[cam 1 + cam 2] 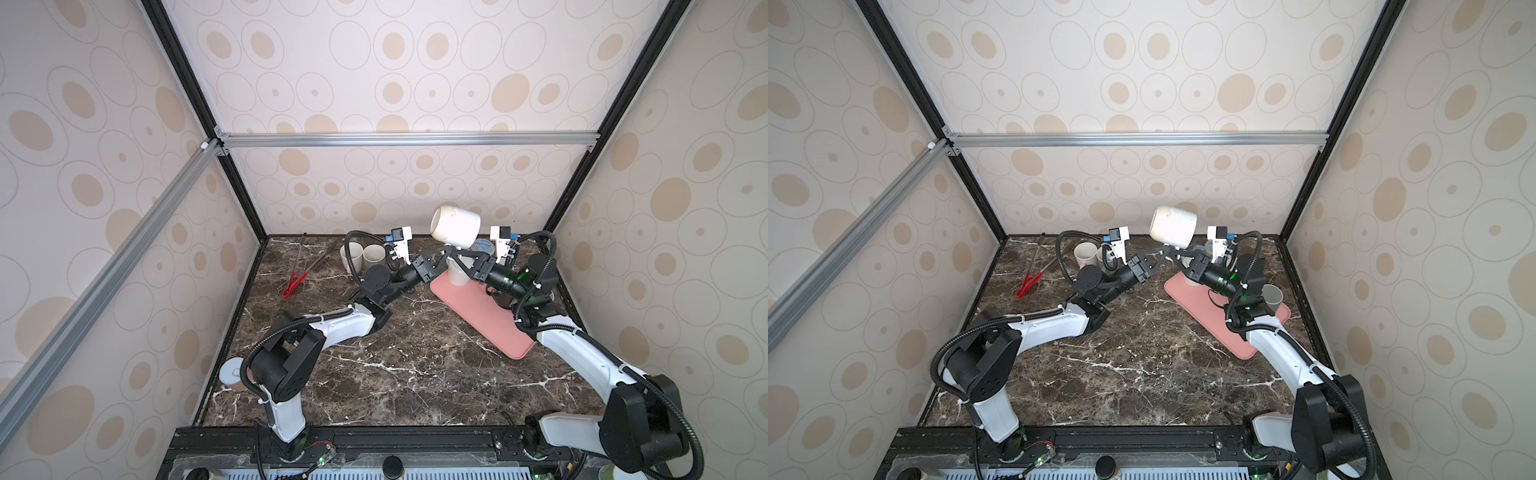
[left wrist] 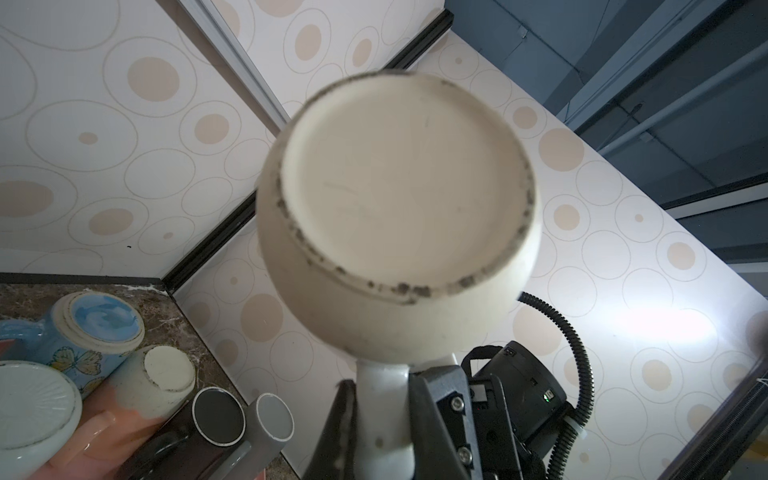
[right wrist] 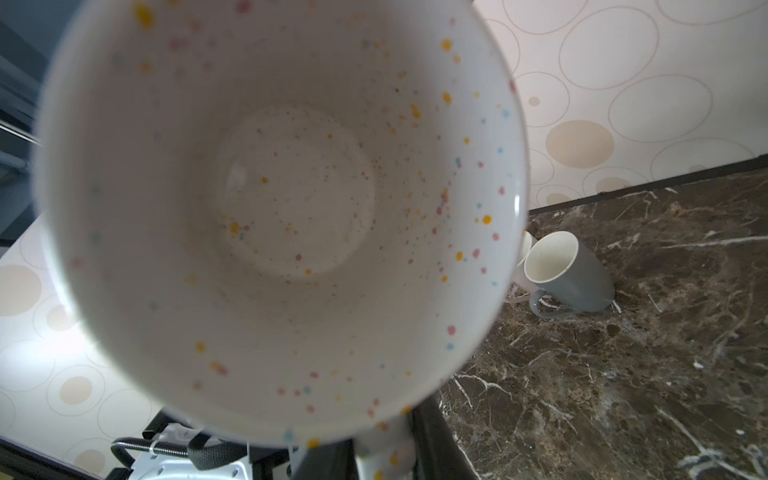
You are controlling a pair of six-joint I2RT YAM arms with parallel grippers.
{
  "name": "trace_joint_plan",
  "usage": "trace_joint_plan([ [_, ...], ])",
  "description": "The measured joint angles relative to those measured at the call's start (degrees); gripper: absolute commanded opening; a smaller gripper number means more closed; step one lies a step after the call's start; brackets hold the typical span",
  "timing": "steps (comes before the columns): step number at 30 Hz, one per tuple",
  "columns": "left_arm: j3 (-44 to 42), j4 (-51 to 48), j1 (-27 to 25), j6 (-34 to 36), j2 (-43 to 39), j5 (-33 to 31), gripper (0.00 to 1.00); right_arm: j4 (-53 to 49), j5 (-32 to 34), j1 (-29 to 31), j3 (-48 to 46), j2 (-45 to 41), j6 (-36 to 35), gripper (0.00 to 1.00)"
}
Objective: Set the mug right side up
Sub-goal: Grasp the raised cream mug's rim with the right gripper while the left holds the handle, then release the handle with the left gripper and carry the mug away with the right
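The white speckled mug (image 1: pixel 455 226) (image 1: pixel 1173 227) hangs on its side in the air above the back of the table, in both top views. Its unglazed bottom (image 2: pixel 399 187) faces the left wrist camera, and its open mouth (image 3: pixel 282 199) faces the right wrist camera. The handle (image 2: pixel 382 415) points down. My left gripper (image 2: pixel 382 399) (image 1: pixel 445 249) is shut on the handle from the left. My right gripper (image 3: pixel 374 455) (image 1: pixel 456 252) comes from the right, and its two dark fingers are still part open on either side of the same handle (image 3: pixel 384 453).
A pink tray (image 1: pixel 478 320) lies below at the right with several upside-down mugs, among them a blue butterfly one (image 2: pixel 83 328). Upright cups (image 1: pixel 353 255) stand at the back left, next to red tongs (image 1: pixel 295 282). A grey mug (image 1: pixel 1273 297) lies by the right arm.
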Motion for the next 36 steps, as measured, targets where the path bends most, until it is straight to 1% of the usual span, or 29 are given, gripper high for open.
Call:
trace_joint_plan([
  [3,0.0,1.3,0.2,-0.9,0.0,0.0,0.0,1.7,-0.5,0.3,0.8,0.9,1.0,0.26],
  [6,-0.3,2.7,0.3,-1.8,0.0,0.0,0.0,3.2,-0.9,0.9,1.7,1.8,2.1,0.27],
  [7,-0.5,3.0,0.3,-2.0,-0.1,0.1,0.0,3.7,-1.0,1.0,1.8,1.9,2.4,0.25],
  [8,-0.8,3.4,0.3,-2.2,-0.4,0.2,0.0,4.5,-1.2,1.2,1.8,2.1,2.9,0.21],
  [10,-1.4,3.4,0.3,-3.1,-1.3,-0.1,0.0,6.1,-1.9,1.5,1.8,2.4,3.1,0.09],
  [11,-1.6,3.4,0.3,-4.2,-1.8,-0.2,0.0,7.6,-2.4,1.6,1.8,2.6,3.3,0.01],
  [14,-1.7,3.6,0.4,-4.9,-2.6,0.0,0.0,10.7,-2.8,1.8,1.8,3.0,4.5,0.0],
  [18,-1.8,3.6,0.4,-5.0,-3.1,0.2,0.0,11.8,-3.3,1.9,1.8,3.0,5.2,0.0],
  [20,-2.3,3.6,0.4,-5.0,-3.5,0.2,0.04,11.8,-3.6,1.9,1.8,3.0,5.2,0.0],
  [25,-4.7,3.2,0.7,-4.9,-5.2,-0.2,0.23,10.5,-4.1,2.6,1.8,3.0,4.7,0.0],
  [27,-5.7,3.0,1.0,-3.9,-6.0,-0.2,0.3,9.7,-3.9,3.2,1.9,3.0,4.8,0.0],
  [30,-7.1,2.9,1.8,-2.8,-7.0,0.5,0.36,8.2,-3.1,4.1,2.0,2.9,5.1,0.0],
  [36,-9.8,3.0,3.3,-2.1,-9.0,1.7,0.42,6.1,-1.3,5.7,2.0,2.9,4.9,0.0],
])
